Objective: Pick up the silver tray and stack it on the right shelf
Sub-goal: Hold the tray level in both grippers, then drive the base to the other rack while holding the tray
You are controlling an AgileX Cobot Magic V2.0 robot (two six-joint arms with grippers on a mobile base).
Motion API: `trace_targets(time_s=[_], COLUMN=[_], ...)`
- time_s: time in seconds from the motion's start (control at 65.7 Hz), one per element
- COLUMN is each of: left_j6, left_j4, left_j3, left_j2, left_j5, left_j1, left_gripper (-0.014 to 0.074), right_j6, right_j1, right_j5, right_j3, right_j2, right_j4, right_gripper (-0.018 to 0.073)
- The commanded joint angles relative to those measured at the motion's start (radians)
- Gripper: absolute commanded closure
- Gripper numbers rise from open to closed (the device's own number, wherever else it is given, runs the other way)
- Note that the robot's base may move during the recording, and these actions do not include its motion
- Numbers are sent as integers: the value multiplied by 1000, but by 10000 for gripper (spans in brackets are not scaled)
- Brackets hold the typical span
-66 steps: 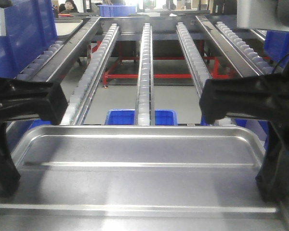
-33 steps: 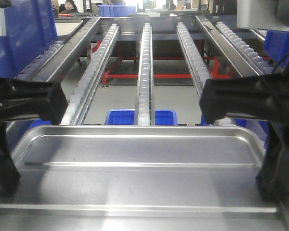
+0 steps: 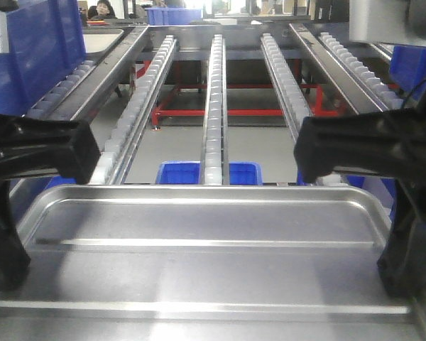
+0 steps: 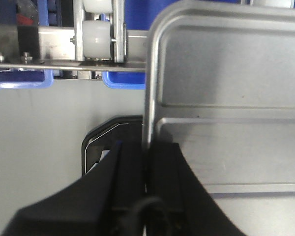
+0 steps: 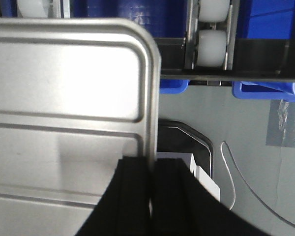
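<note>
1. The shallow rectangular silver metal tray with rounded corners and two long floor ridges [image 3: 206,256] hangs level between the two sets of jaws. Its far rim lies ahead of them, at the near ends of the roller rails.
2. Almost nothing has changed over the last second: the tray's rim and both grippers sit where they did, and only the background drifts a hair. We judge the carry has paused or is merely creeping.
3. The left gripper [image 4: 146,157] has its jaws clamped on the tray's left rim, one finger outside and one inside. The right gripper [image 5: 151,172] pinches the right rim likewise.
4. The steel flow-rack right shelf with sloping rails of white rollers [image 3: 213,106] runs away ahead of the jaws. We cannot tell whether the tray touches it.
5. A blue plastic bin [image 3: 177,172] sits ahead of and below the jaws, under the rails.
6. So the tray is secured but not yet stacked. We judge both arms must advance evenly, then lower it.
</note>
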Motion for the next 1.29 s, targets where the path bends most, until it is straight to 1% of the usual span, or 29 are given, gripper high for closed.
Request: trace_targets(time_s=[0.0, 0.624, 1.278], left_j6=[-2, -2, -2], left_j4=[19, 19, 16], left_j3=[-28, -28, -28], left_j2=[-27, -27, -27], left_j5=[-12, -12, -12], left_j1=[-11, -11, -11], left_gripper=[697, 697, 697], right_j6=[-7, -7, -7], right_j1=[3, 3, 3], right_j5=[-18, -17, 36], right_j3=[-27, -27, -27], right_j2=[-23, -23, -23], right_j4=[-32, -32, -32], right_gripper=[482, 482, 482])
